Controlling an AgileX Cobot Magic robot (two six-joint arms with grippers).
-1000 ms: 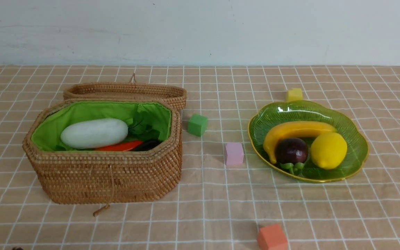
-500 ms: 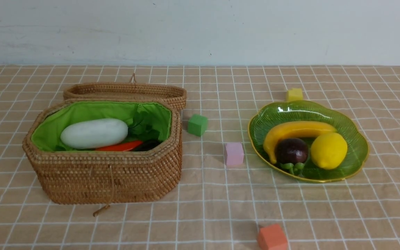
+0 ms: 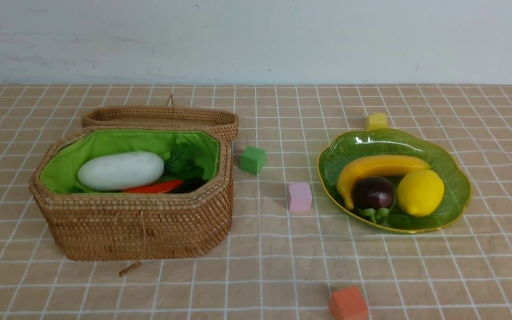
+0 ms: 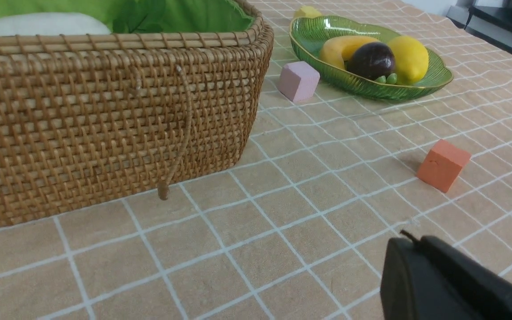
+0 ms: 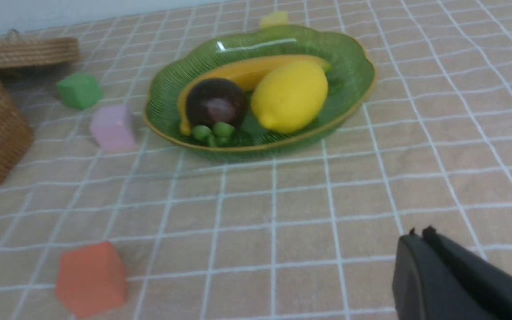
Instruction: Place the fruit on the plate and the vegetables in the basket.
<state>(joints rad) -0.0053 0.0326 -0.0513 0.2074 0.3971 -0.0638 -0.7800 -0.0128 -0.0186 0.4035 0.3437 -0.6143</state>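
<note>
The banana, lemon and mangosteen lie on the green glass plate at the right. The white radish, red pepper and a dark sliver of eggplant lie in the open wicker basket at the left. Neither gripper shows in the front view. My left gripper is shut and empty, low over the cloth in front of the basket. My right gripper is shut and empty, over the cloth in front of the plate.
Foam cubes lie on the checked cloth: green beside the basket, pink beside the plate, yellow behind the plate, orange near the front edge. The basket's lid lies open behind it. A wall stands behind.
A dark gripper tip at the front view's right edge one second ago has left that view. The fruit, vegetables and cubes have not moved.
</note>
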